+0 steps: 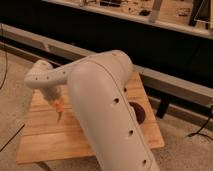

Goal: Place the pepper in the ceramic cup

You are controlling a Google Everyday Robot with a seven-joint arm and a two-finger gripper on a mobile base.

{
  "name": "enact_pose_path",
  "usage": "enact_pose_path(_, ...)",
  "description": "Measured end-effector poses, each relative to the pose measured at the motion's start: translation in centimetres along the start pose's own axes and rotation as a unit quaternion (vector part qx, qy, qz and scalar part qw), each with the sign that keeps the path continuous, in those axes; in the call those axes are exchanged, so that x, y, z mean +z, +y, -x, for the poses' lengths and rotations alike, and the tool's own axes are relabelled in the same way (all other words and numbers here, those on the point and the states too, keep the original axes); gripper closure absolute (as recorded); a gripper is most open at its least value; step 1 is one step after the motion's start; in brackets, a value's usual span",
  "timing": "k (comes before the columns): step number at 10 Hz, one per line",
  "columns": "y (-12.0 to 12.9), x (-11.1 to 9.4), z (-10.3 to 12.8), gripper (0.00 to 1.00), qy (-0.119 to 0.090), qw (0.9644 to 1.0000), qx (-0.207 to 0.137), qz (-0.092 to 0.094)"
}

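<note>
The small orange pepper hangs at the tip of my gripper, above the left part of the wooden table. The gripper is shut on the pepper and holds it well off the tabletop. The dark brown ceramic cup stands on the right part of the table. It is largely hidden behind my big white arm, with only its right side showing. The pepper is well to the left of the cup.
The low wooden table stands on a grey floor. Behind it runs a long dark counter front with a metal rail. A black cable lies on the floor at the right. My arm hides the middle of the table.
</note>
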Motion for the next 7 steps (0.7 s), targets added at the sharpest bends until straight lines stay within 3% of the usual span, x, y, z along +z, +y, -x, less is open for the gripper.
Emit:
enact_pose_path(3, -2.8, -2.5, 3.0, 1.00, -0.041, 0.9989, 0.021, -0.012)
enact_pose_path(7, -6.1, -3.3, 5.6, 1.00, -0.068, 0.9963, 0.045, -0.028)
